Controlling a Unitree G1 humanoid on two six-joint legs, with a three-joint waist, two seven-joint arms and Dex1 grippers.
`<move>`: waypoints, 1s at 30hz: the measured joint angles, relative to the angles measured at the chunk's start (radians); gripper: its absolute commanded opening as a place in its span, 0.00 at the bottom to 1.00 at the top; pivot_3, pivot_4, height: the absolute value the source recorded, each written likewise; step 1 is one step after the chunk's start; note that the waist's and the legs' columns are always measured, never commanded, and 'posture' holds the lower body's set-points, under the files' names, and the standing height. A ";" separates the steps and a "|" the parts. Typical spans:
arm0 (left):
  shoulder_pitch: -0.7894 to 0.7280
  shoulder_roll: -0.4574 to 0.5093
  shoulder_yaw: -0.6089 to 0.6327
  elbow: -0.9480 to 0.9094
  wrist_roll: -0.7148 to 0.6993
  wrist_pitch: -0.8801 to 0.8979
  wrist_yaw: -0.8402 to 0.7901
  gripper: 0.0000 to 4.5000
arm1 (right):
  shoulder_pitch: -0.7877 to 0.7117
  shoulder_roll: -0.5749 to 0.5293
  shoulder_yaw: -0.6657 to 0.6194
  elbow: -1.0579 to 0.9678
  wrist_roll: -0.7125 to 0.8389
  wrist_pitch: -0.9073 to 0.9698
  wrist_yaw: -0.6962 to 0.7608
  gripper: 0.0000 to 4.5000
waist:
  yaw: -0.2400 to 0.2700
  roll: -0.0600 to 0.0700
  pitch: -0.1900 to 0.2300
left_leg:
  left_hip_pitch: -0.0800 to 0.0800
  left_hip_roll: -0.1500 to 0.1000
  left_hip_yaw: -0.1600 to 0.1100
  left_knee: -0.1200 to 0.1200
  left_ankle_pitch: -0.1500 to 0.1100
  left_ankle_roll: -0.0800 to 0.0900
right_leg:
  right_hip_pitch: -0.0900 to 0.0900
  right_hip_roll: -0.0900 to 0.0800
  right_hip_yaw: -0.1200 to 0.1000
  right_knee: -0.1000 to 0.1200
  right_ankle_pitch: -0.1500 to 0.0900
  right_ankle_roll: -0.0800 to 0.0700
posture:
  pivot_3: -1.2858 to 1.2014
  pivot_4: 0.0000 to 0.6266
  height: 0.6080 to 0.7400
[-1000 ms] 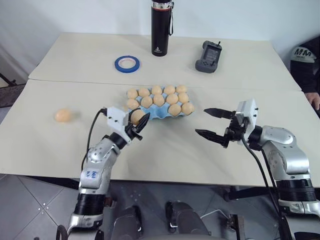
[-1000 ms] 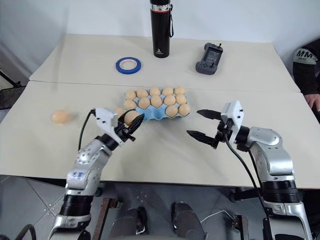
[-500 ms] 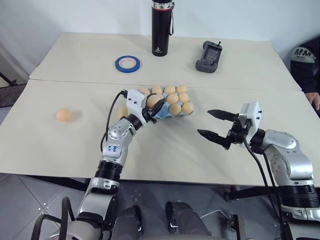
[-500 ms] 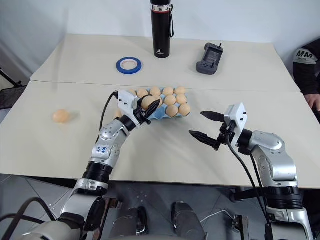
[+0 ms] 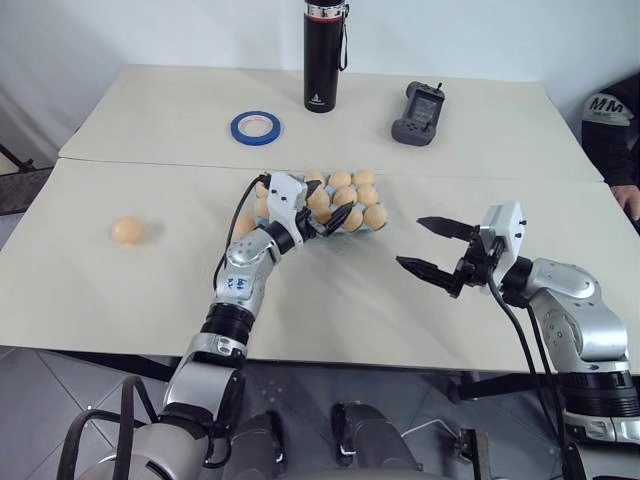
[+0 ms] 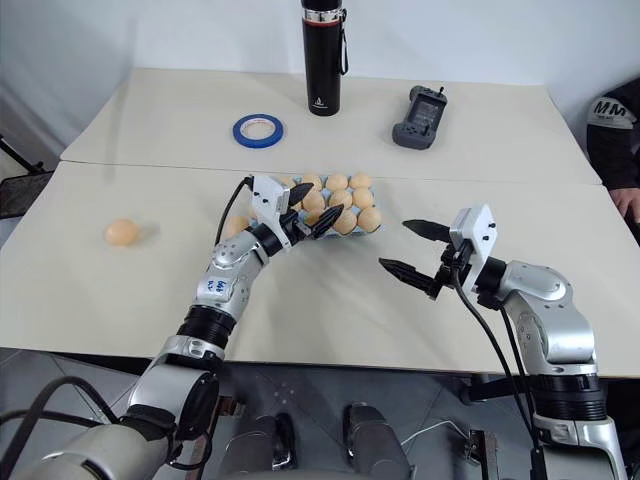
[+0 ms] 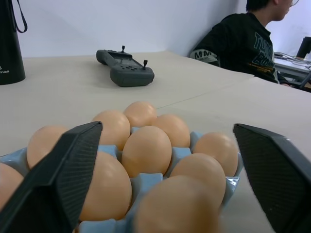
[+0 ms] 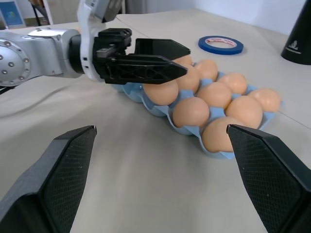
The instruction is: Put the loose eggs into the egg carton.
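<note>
Both arms are built of rounded silver-grey metal shells joined by black ribbed collars. The left arm (image 5: 245, 285) bears a small blue marking on its forearm shell; the right arm (image 5: 565, 310) has a bulbous silver elbow housing. A white boxy block sits at each wrist, and from it rise black, wedge-shaped fingers (image 8: 146, 68) with finely textured faces, tapering to points. A black cable (image 5: 232, 228) loops from the left wrist block, and another black cable (image 5: 520, 335) hangs along the right forearm
</note>
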 measured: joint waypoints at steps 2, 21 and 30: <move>0.000 0.002 0.000 0.000 0.002 -0.001 0.001 0.99 | 0.011 0.000 0.000 -0.003 0.000 0.000 -0.009 1.00 | 0.001 0.000 0.000 | 0.000 0.000 0.000 0.000 0.000 0.000 | 0.000 0.000 0.000 0.000 0.000 0.000 | 0.52 0.24 1.00; 0.516 0.205 0.097 -0.809 -0.151 0.409 0.022 0.99 | 0.059 0.053 -0.042 -0.048 0.113 -0.047 0.029 1.00 | 0.000 0.001 0.000 | 0.001 0.000 -0.001 0.001 0.000 -0.002 | 0.001 0.000 0.001 0.004 -0.001 0.000 | 0.52 0.24 1.00; 0.855 0.239 0.222 -1.069 -0.230 0.501 0.078 0.99 | 0.034 0.039 -0.035 0.000 0.112 -0.047 0.079 1.00 | -0.007 0.000 0.001 | 0.002 0.000 -0.001 0.000 -0.002 -0.001 | 0.000 -0.001 0.001 0.002 -0.003 -0.003 | 0.52 0.24 1.00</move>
